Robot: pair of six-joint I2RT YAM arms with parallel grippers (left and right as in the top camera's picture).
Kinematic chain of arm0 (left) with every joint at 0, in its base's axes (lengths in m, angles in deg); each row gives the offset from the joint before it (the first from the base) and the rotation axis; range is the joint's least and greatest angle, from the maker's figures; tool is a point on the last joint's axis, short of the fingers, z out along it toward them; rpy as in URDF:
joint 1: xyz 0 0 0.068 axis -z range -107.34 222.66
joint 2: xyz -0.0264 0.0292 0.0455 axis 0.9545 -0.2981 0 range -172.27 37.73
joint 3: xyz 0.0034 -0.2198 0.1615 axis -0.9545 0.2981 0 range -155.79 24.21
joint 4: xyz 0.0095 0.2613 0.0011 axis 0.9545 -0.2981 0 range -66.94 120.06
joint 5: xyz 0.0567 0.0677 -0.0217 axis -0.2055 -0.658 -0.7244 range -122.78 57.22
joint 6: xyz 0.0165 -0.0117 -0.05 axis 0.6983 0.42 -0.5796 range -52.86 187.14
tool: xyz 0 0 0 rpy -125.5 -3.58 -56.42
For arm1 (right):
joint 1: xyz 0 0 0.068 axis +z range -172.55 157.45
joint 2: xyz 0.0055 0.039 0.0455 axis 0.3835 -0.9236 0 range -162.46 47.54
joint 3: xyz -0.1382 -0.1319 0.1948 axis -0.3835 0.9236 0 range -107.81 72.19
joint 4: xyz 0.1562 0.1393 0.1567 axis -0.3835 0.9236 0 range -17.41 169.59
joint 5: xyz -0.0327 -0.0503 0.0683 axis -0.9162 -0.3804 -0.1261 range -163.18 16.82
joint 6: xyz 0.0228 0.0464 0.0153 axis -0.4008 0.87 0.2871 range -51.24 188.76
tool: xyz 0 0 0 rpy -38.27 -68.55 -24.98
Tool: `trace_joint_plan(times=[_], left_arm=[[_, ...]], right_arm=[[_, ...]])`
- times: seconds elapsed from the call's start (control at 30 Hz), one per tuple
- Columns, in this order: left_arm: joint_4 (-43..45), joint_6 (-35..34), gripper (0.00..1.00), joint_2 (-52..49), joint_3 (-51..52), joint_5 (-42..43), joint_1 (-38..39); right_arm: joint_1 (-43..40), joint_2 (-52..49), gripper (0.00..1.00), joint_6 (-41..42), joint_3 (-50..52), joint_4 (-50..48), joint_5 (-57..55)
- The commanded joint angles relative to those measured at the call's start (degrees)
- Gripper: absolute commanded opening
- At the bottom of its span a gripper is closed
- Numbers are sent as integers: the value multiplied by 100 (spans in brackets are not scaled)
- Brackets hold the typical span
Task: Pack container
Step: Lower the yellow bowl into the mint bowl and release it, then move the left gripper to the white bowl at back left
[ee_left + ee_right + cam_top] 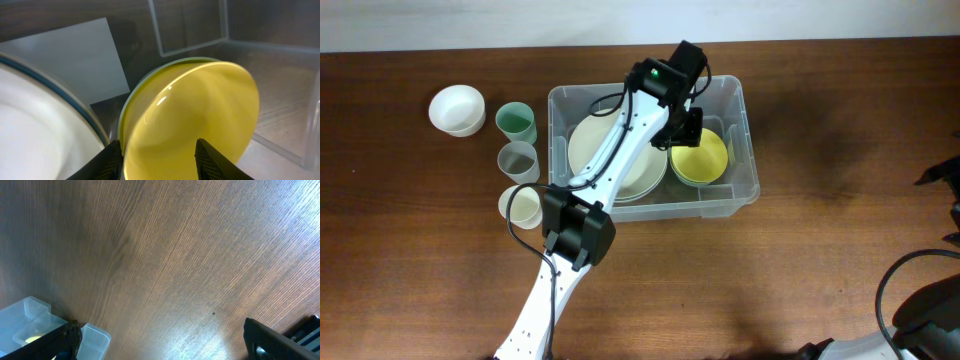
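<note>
The clear plastic container (748, 190) stands at the table's middle. Inside it lie a white plate (595, 150) on the left and a yellow bowl (702, 160) on the right. My left gripper (685, 128) is down inside the container over the bowl. In the left wrist view the bowl (200, 100) sits next to the plate (30, 130), with the container's white label (75, 55) behind. The left fingers (162, 160) are partly open, one on each side of the bowl's rim. My right gripper (160, 340) is open and empty over bare table, at the right.
Left of the container stand a white bowl (457, 109), a green cup (517, 122), a clear grey cup (518, 160) and a cream cup (522, 207). A corner of the container (30, 315) shows in the right wrist view. The right arm (940, 300) is at the table's right edge.
</note>
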Motion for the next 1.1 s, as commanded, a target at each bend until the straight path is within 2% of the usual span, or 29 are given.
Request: trace_joint_plan(times=[0.0,0.4,0.53,0.73,0.83,0.97,1.07], left_arm=[[-20,140,44,-17,-164,208,-101],[2,313,43,-17,-173,205,-127],[-52,549,45,7,-680,205,-267],[-697,839,74,271,-2146,26,-848],[-1001,835,99,721,-2177,-302,-1351],[-1478,636,100,1040,-2177,-826,-2166],[-1473,522,100,1036,-2155,-695,-2857]], right_arm=[[-11,17,99,46,37,-2,-28],[-13,17,99,46,37,-2,-28],[-11,17,99,46,37,-2,-28],[-11,17,99,46,37,-2,-28],[-11,17,99,46,37,-2,-28],[-11,17,99,46,37,-2,-28],[-11,17,99,46,37,-2,-28]])
